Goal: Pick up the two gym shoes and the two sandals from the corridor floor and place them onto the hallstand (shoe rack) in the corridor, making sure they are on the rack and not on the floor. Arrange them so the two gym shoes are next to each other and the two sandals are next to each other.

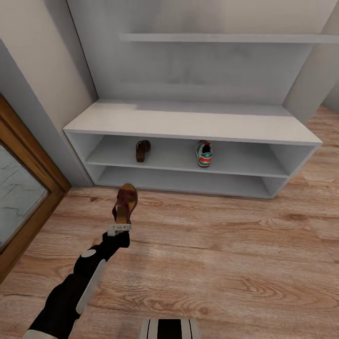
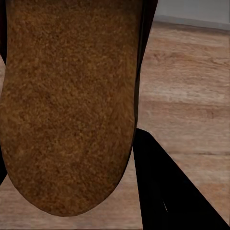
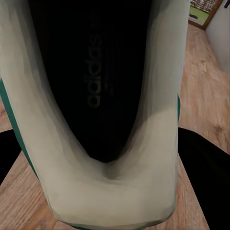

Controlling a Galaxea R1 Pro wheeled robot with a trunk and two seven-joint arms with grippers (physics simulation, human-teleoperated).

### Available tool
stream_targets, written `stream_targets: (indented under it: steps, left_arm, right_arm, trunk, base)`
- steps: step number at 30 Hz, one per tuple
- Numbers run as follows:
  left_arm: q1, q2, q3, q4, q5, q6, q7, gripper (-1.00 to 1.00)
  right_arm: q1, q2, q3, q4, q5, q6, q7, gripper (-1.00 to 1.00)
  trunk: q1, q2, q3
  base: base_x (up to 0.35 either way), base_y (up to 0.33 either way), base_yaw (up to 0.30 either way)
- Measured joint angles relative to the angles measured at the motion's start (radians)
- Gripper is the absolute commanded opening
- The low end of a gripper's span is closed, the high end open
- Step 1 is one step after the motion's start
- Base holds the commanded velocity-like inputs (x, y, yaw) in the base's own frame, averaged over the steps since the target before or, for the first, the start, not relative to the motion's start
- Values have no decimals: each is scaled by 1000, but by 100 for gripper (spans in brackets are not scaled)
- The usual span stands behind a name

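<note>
Left pincer [image 1: 119, 229] clamped on a brown sandal [image 1: 125, 203], held above the corridor floor [image 1: 226, 245] before the hallstand [image 1: 188, 123]. Right pincer clamped on a gym shoe [image 3: 103, 158]. On the upper shelf: second sandal [image 1: 142, 150] toward left end, second gym shoe [image 1: 204, 154] near middle.

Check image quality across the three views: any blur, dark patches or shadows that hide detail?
Head view: even, soft light, crisp; a faint shadow band crosses the back of the hallstand top. Left wrist view: the held sandal sits so close that its sole looks grainy and soft. Right wrist view: the gym shoe interior is nearly black, with the insole lettering barely legible.
</note>
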State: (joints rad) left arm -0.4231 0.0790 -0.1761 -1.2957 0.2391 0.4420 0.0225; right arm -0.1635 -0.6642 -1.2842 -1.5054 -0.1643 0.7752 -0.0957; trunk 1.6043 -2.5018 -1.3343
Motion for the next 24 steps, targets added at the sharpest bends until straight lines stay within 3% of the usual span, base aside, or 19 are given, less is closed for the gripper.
stream_targets:
  steps: [4, 10, 14, 18, 21, 24]
  left_arm:
    - [-87, 0, 0, 161, -1, 1, -2, -100]
    - [-187, -10, -7, 217, 0, 2, 1, -100]
    - [-271, -50, -13, 272, 3, 3, 1, -100]
    - [-360, -113, -26, 406, 3, 3, 2, -100]
    - [-405, -127, -76, 463, 2, 4, 1, -100]
    - [-414, -130, -89, 472, 1, 4, 1, -100]
  right_arm:
    - [0, 0, 0, 0, 0, 0, 0, -100]
    - [0, 0, 0, 0, 0, 0, 0, -100]
    - [0, 0, 0, 1, 0, 0, 0, -100]
    - [0, 0, 0, 0, 0, 0, 0, -100]
    - [0, 0, 1, 0, 0, 0, 0, -100]
    - [0, 0, 1, 0, 0, 0, 0, -100]
  trunk:
    - [0, 0, 0]
    - [0, 0, 0]
    - [0, 0, 0]
    - [0, 0, 0]
    - [0, 0, 0]
    - [0, 0, 0]
  base:
    - [0, 0, 0]
    - [0, 0, 0]
    - [0, 0, 0]
    - [0, 0, 0]
    - [0, 0, 0]
    - [0, 0, 0]
